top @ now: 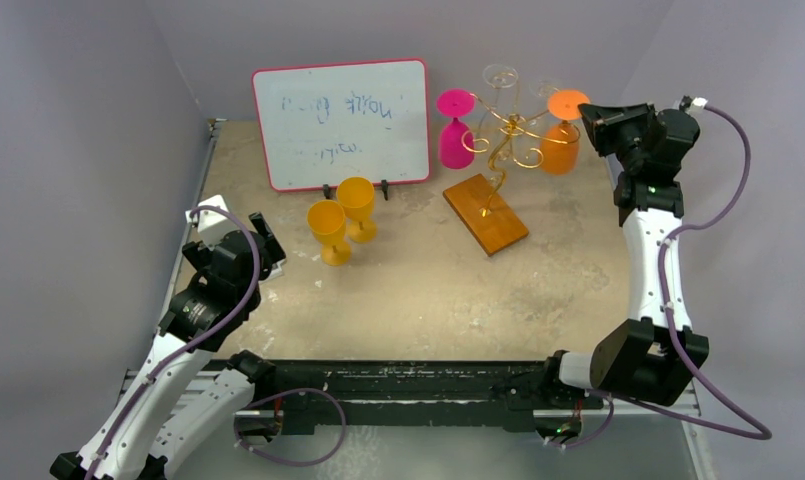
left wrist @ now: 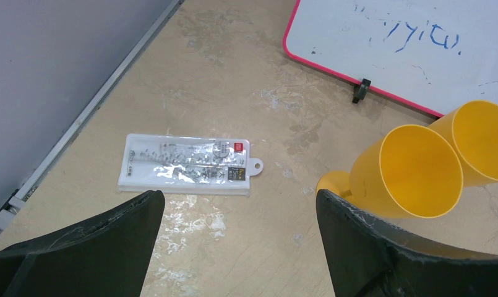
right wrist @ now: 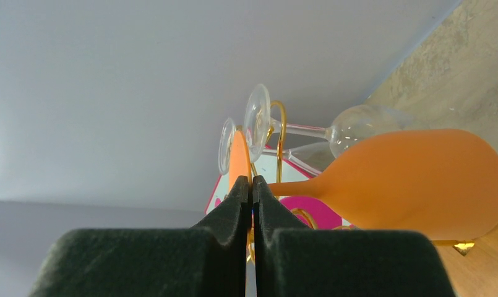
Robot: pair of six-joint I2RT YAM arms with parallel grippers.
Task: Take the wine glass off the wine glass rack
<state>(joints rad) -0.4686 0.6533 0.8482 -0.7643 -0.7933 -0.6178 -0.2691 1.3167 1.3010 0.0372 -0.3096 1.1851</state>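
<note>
The right gripper (right wrist: 251, 185) is pressed together on the thin foot of the orange wine glass (right wrist: 419, 179), which hangs inverted on the wine glass rack (top: 508, 135) at the upper right of the top view. The left gripper (left wrist: 239, 201) is spread wide and empty at lower left. Judged progress: the glass is gripped but not yet slid off its wire arm; withdrawal and set-down remain.

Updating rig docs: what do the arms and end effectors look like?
The left arm and right arm have white links, black joint housings and a purple cable looped alongside. The left end effector and right end effector each have two matte black wedge-shaped fingers. No markings legible.
</note>
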